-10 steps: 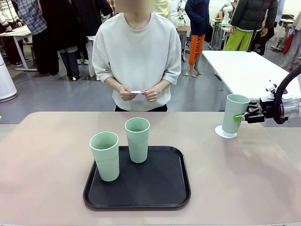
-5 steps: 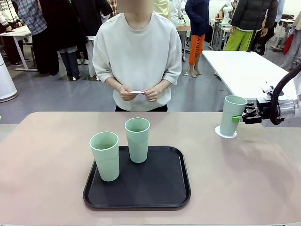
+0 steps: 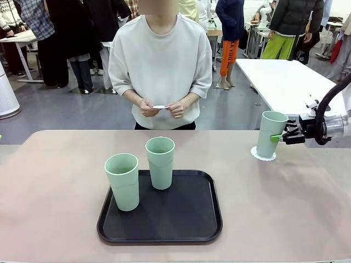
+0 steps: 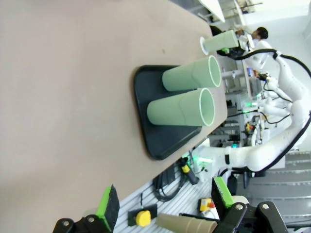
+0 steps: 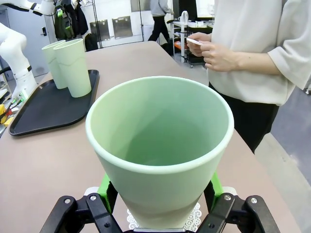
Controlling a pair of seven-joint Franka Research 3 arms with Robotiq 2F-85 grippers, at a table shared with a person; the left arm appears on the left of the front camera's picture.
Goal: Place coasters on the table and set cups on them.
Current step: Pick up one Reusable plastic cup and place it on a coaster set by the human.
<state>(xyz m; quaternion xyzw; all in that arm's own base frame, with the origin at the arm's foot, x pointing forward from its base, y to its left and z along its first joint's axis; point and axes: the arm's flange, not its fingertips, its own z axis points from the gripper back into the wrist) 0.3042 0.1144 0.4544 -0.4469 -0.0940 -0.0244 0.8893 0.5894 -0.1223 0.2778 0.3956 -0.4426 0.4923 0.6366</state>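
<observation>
Front view: the right gripper [image 3: 281, 137] is clamped on one mint-green cup [image 3: 271, 133], which stands on a lacy coaster [image 3: 263, 155] near the table's [image 3: 55, 192] far right edge. Two more cups [image 3: 122, 181] [image 3: 160, 162] stand on the black tray [image 3: 164, 230]. The person's hands [image 3: 162, 108] hold a thin white piece. Left wrist view: the left gripper [image 4: 165, 199] has its jaws wide apart, with nothing between them. Right wrist view: the green pads [image 5: 103, 187] press the cup's sides, with the coaster beneath. Judged one of three placed and not yet released; two coasters and two cups remain.

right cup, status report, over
Right claw shut on cup, upright on coaster. Left claw open, empty. Other cups on tray, nothing in the way.
</observation>
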